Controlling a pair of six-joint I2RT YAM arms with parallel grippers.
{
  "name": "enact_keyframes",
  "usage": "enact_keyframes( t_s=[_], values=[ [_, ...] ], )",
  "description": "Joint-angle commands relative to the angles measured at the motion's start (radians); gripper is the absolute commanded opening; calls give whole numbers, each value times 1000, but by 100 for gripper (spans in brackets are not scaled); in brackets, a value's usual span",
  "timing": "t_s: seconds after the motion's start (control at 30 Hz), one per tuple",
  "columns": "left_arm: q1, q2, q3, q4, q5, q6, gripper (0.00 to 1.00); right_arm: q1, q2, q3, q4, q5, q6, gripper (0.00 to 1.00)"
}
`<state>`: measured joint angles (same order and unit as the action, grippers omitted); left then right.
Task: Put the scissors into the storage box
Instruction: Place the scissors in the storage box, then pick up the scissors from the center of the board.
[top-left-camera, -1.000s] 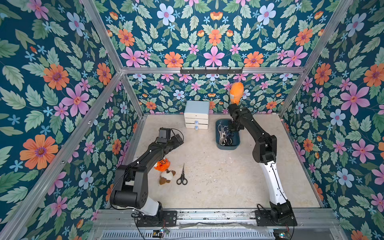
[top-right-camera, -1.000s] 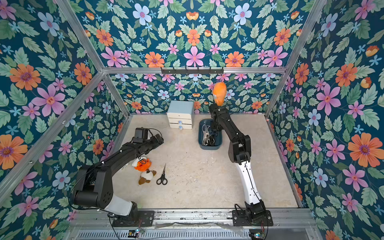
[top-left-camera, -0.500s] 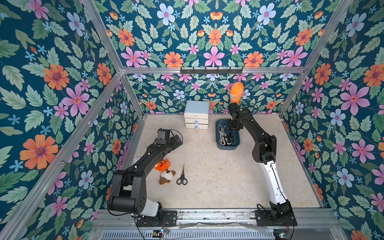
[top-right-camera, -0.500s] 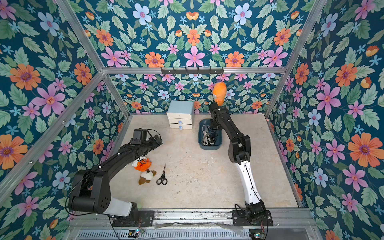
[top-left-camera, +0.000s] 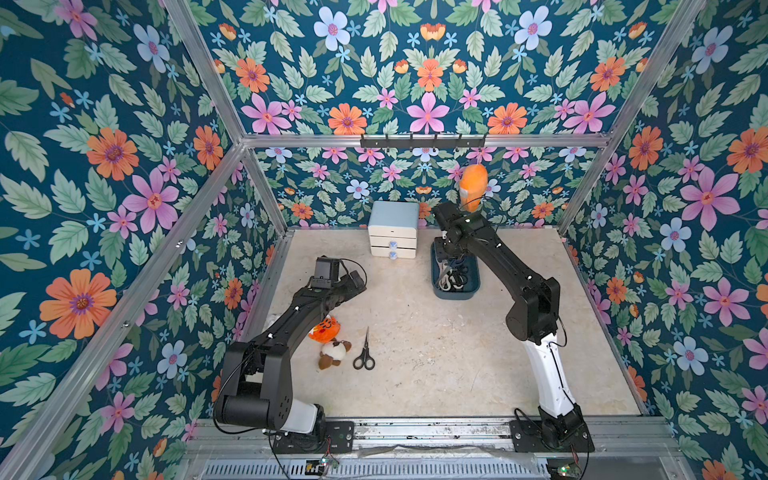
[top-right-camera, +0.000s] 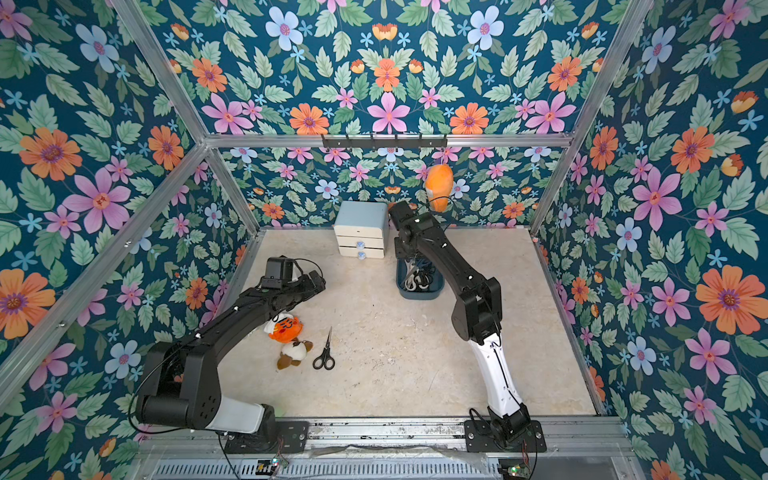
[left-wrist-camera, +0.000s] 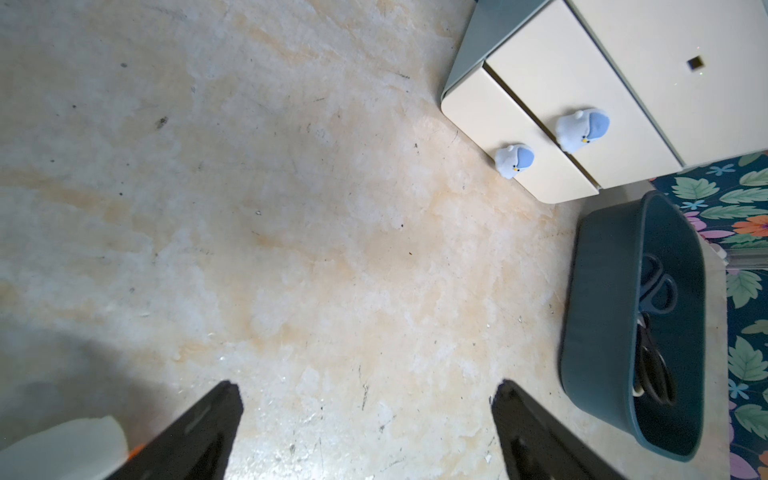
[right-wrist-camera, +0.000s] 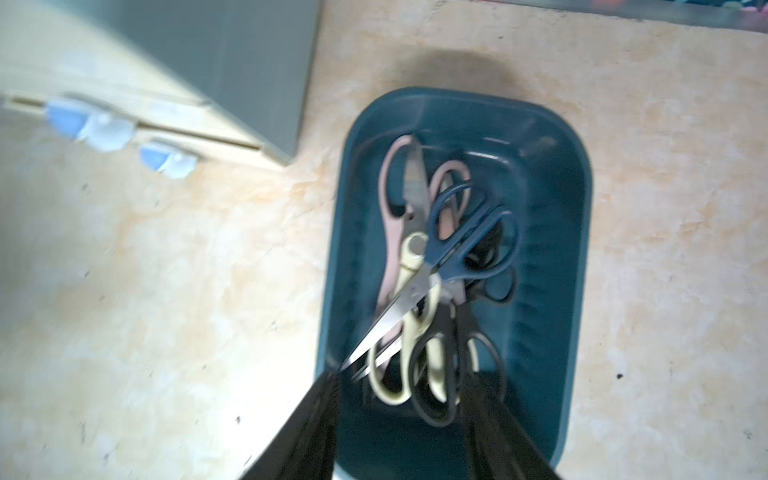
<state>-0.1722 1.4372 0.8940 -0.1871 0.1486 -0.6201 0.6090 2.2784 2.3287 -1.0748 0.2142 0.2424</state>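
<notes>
The dark teal storage box (top-left-camera: 455, 294) (top-right-camera: 419, 293) stands at the back of the table, right of the middle. Several scissors lie in it: a dark-blue-handled pair (right-wrist-camera: 469, 232) on top, a pinkish pair (right-wrist-camera: 392, 216), a cream pair (right-wrist-camera: 419, 345) and black-handled ones (right-wrist-camera: 436, 399). My right gripper (right-wrist-camera: 399, 382) (top-left-camera: 451, 253) hangs open just above the box, nothing between its fingers. One small black-handled pair of scissors (top-left-camera: 365, 351) (top-right-camera: 325, 351) lies on the table at front left. My left gripper (left-wrist-camera: 368, 388) (top-left-camera: 357, 280) is open over bare table, left of the box (left-wrist-camera: 602, 311).
A white and pale-blue drawer cabinet (top-left-camera: 392, 232) stands just left of the box. An orange plush toy (top-left-camera: 326, 328) and a brown-and-white one (top-left-camera: 334, 353) lie beside the loose scissors, under my left arm. An orange plush (top-left-camera: 473, 185) hangs from the back rail.
My right gripper's jaws have parted over the box, from shut to open. My left arm has hardly moved; my right arm has moved left.
</notes>
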Motion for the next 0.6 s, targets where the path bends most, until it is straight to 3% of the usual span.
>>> enact_keyframes(
  t_s=[0.0,0.27,0.57],
  values=[
    [10,-29,-19,-7,-28,16,99,82,-51,-66,25,34,39,51],
    [42,-100,-80,-18,-67,-3,99,306,-76,-153,100,-8,126,51],
    [102,-137,-113,-64,-68,-23,99,480,21,-162,151,-55,100,49]
  ],
)
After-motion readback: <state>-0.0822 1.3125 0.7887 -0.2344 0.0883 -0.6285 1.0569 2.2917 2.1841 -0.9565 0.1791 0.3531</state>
